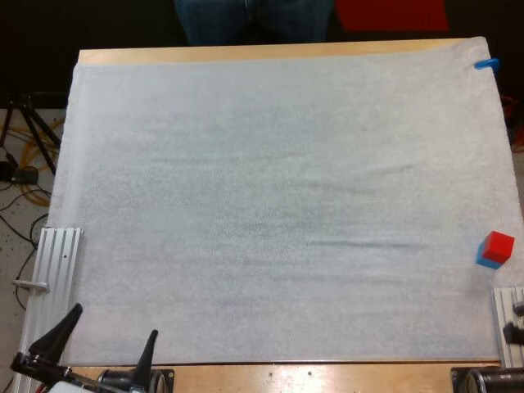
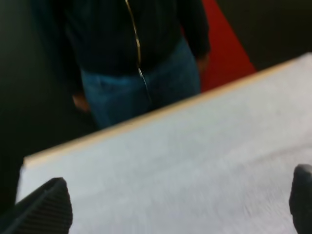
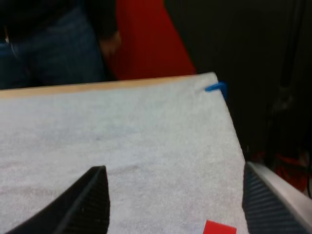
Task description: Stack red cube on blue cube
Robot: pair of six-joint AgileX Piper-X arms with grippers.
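Note:
At the mat's right edge in the high view, the red cube [image 1: 498, 244] sits on the blue cube [image 1: 485, 263], of which just a sliver shows below it. My left gripper [image 1: 109, 338] hovers at the near left corner of the mat, open, with nothing between its fingers [image 2: 45, 208]. The right wrist view has my right gripper [image 3: 175, 204] open above the mat, and the red cube's top [image 3: 219, 227] shows at the picture's bottom edge, well below the fingers.
A person [image 1: 254, 20] stands at the table's far side, torso [image 2: 136, 58] and legs [image 3: 48, 53] in view. Aluminium rails lie at the left [image 1: 57, 262] and right [image 1: 508, 323] near edges. The white mat [image 1: 278, 205] covers the table.

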